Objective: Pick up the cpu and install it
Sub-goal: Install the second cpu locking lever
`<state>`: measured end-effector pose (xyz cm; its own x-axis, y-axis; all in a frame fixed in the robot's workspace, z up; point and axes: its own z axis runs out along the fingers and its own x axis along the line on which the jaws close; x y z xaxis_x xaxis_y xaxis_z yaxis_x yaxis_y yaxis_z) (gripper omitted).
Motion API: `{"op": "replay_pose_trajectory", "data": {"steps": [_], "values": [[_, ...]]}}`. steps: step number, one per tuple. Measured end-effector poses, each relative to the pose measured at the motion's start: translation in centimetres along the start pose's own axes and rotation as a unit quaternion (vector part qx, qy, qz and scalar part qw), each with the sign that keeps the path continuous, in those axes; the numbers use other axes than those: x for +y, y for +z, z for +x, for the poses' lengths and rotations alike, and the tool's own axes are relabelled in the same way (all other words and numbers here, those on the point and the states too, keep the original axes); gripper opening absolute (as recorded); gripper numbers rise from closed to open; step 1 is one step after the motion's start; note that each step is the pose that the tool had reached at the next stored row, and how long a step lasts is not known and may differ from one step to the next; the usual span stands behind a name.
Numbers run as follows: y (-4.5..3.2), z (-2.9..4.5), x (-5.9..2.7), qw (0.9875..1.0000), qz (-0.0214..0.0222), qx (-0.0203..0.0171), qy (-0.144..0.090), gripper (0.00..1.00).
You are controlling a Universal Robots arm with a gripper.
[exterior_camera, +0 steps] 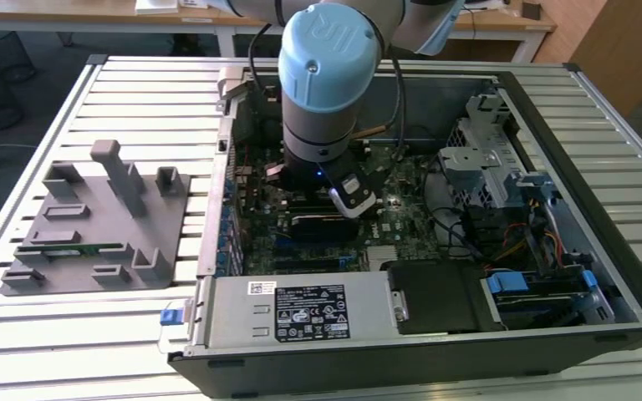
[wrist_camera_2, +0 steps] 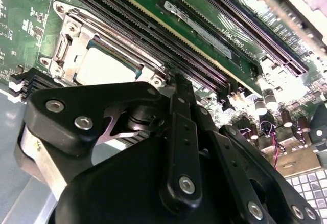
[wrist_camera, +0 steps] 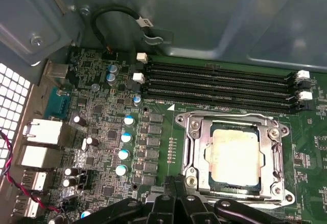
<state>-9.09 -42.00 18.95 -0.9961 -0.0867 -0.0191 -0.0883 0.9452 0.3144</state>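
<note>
Cpu [wrist_camera: 234, 155] sits framed in its socket; the gripper [wrist_camera: 173, 183], fingers together and empty, hovers beside.

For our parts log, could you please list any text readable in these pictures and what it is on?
Labels on the power supply box: too small to read.
Cable tag: blurred.
Board sticker: blurred.
cpu top: washed out, nothing readable.

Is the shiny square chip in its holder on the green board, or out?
In: the cpu lies flat inside the metal socket frame.
</note>
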Motion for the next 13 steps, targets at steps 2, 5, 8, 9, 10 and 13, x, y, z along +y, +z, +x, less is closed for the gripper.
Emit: {"op": "replay_pose_trajectory", "data": {"steps": [2, 5, 8, 9, 10, 13], "values": [[0.03, 0.0, -0.01, 1.0, 0.0, 0.0, 0.0, 0.11], [0.13, 0.01, -0.04, 1.0, -0.0001, 0.0, 0.0, 0.11], [0.16, 0.02, -0.05, 1.0, 0.0003, 0.0, 0.0, 0.11], [0.16, 0.02, -0.05, 1.0, 0.0006, 0.0, 0.0, 0.11], [0.11, 0.03, -0.03, 1.0, 0.0008, 0.0001, 0.0, 0.11], [-0.43, 0.02, 0.16, 1.0, 0.0005, -0.0001, 0.0, 0.11]]}}
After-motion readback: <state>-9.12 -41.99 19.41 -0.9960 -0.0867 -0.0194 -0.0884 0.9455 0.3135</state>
